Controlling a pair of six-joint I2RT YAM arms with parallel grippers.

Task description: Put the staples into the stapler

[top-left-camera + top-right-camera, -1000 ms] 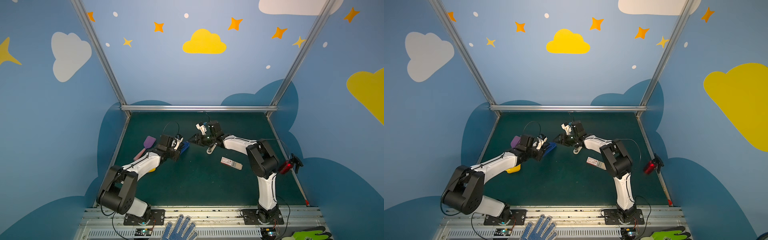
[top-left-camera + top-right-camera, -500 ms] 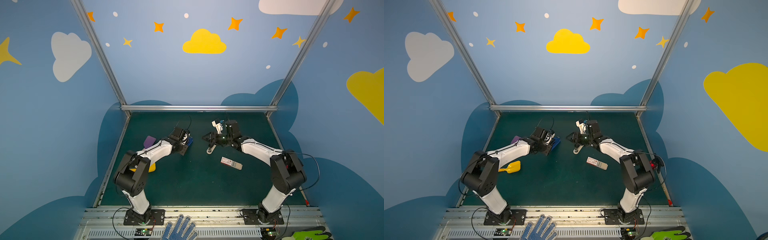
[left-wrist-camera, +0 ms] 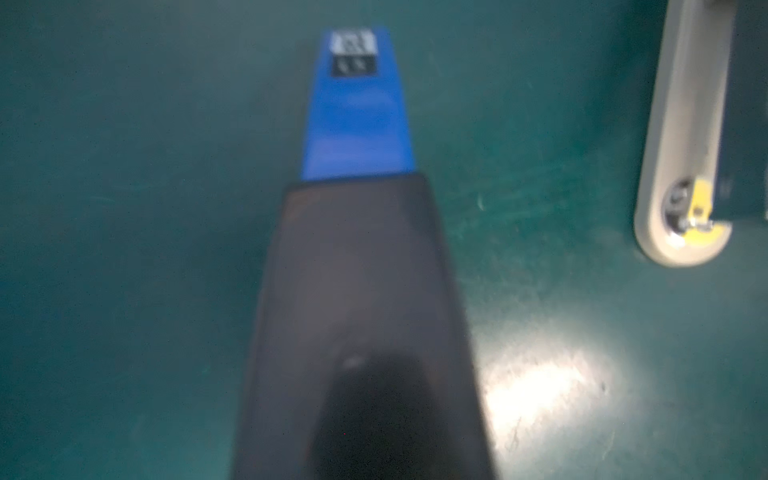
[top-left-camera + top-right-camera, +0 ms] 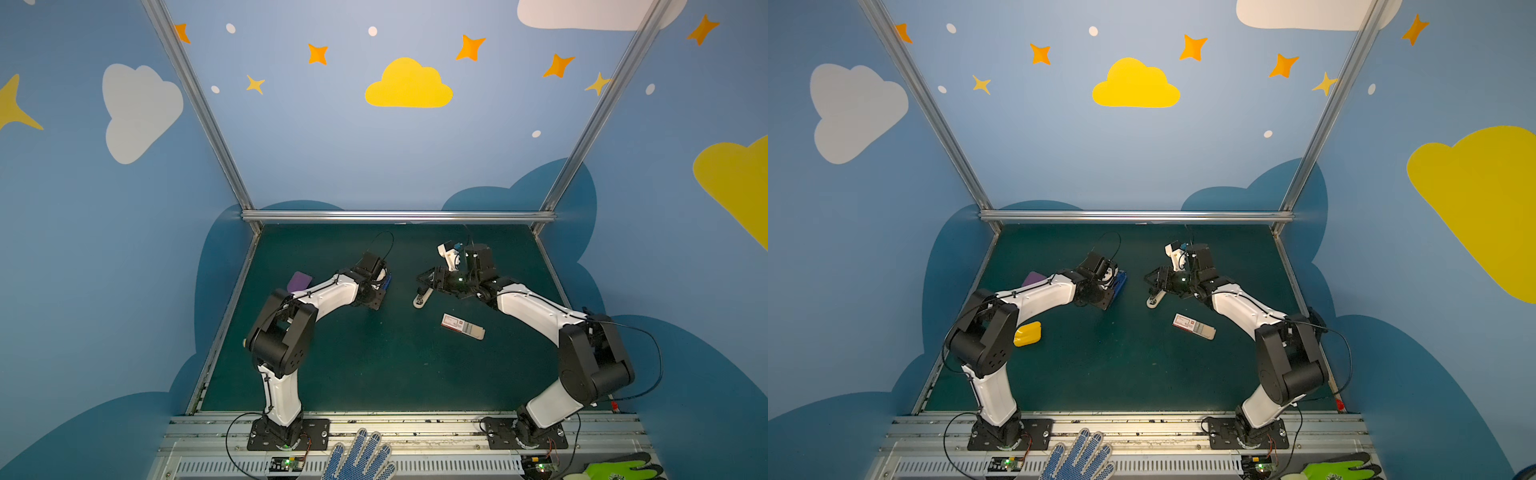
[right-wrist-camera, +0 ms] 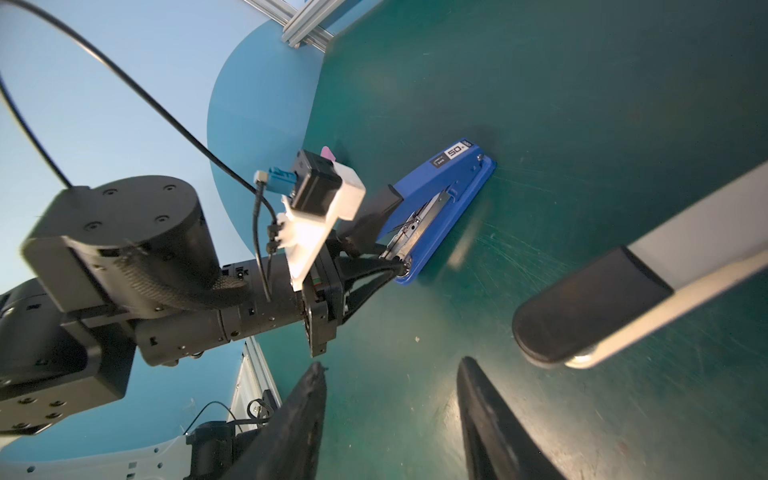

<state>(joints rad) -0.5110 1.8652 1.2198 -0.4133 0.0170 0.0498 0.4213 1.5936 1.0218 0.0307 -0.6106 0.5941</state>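
One blue stapler (image 5: 446, 195), nose frontward, seemingly pinched by left end effector (image 5: 390, 232); right end effector (image 5: 392, 363) spread.

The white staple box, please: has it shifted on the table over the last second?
No. The staple box lies at the same spot and angle relative to the back rail.

Both top views: high above the near edge, angled down across the whole green tabletop (image 4: 374, 374). Left wrist cam: very close, blurred, looking along the blue stapler (image 3: 357, 108). Right wrist cam: low near the tabletop, facing the same stapler. Both wrist views share the grey stapler (image 3: 681, 124).
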